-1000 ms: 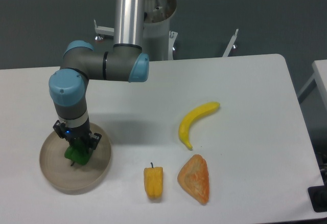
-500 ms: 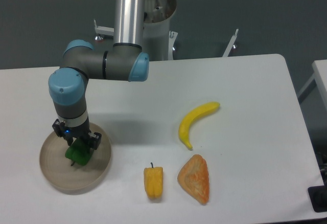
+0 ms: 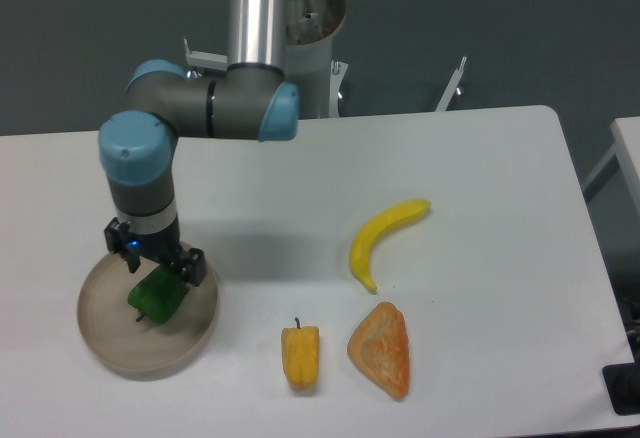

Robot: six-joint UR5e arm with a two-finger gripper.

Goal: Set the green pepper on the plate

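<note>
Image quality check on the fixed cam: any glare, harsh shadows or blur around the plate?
Fixed camera: soft, even lighting; the arm casts only a faint shadow on the table behind the plate. No strong glare, just a mild sheen on the green pepper. Slightly soft overall; the gripper is dark, its fingers hard to make out.

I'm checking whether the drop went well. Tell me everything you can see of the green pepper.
The green pepper is small, glossy and bright green, lumpy in shape, with a thin dark stem poking from its lower end. It lies inside the plate, resting on the beige dish floor toward its upper middle. The gripper sits just above its top; whether the fingers touch it cannot be told.
</note>
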